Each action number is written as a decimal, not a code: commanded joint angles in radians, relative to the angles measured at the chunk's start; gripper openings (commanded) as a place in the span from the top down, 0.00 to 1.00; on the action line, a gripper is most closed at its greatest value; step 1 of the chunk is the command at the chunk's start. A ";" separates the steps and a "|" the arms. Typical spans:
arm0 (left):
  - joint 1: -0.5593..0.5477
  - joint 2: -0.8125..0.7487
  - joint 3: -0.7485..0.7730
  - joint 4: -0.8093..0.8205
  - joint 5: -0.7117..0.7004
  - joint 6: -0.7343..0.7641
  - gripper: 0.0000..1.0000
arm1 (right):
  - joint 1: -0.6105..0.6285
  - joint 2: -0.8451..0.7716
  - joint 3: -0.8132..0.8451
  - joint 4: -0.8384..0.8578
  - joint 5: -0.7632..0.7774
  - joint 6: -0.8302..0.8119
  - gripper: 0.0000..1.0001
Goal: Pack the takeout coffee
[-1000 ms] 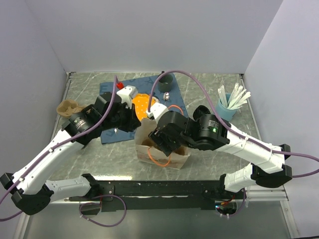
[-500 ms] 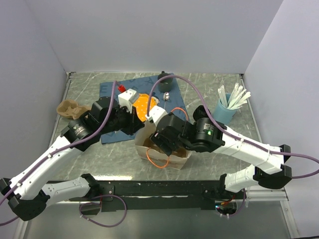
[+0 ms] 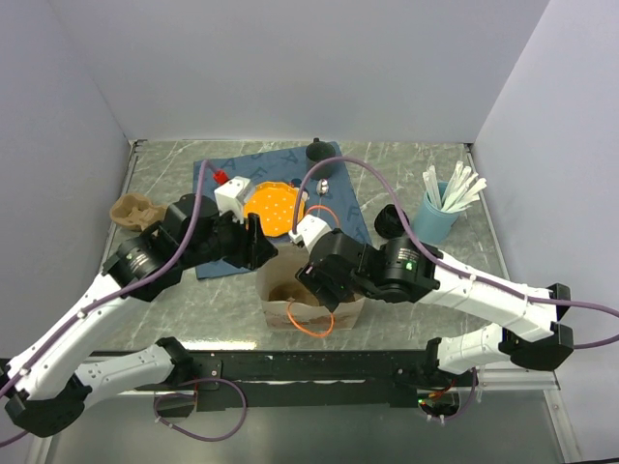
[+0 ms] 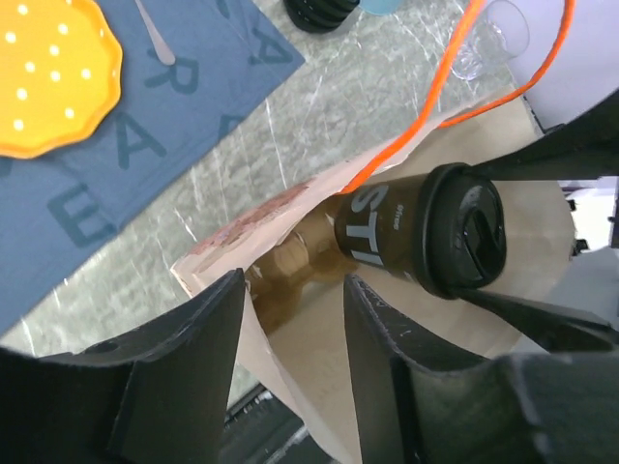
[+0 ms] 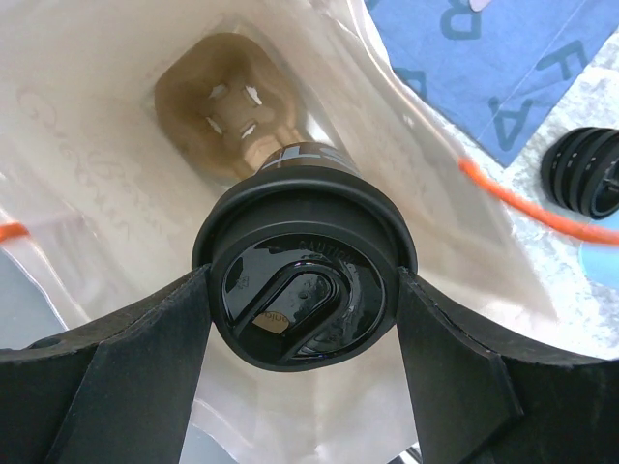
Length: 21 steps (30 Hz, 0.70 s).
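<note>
Right gripper [image 5: 302, 333]: clamping the cup [image 5: 290, 208] at its lid, inside the bag [image 5: 106, 116], above the carrier [image 5: 218, 101] lying at the bag's bottom. Left gripper [image 4: 292, 304]: straddling the bag's rim; whether it is pinching, cannot tell. Change: cup now sitting deeper in the bag than a second ago. Seating and release are probably coming next.

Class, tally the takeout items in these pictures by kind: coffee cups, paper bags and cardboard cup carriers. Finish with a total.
Coffee cups: 1
Paper bags: 1
Cardboard cup carriers: 2, one in the bag, one outside it
Total: 4
</note>
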 commanded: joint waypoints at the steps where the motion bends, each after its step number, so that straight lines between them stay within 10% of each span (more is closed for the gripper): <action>1: 0.000 -0.017 0.005 -0.089 -0.026 -0.059 0.48 | 0.029 -0.026 -0.018 0.037 0.012 0.053 0.55; 11: -0.003 -0.034 0.023 -0.225 -0.094 -0.154 0.43 | 0.043 -0.011 -0.012 0.051 0.024 0.050 0.55; 21: -0.003 -0.015 -0.006 -0.095 -0.006 -0.177 0.87 | 0.043 -0.004 0.005 0.038 0.033 0.030 0.55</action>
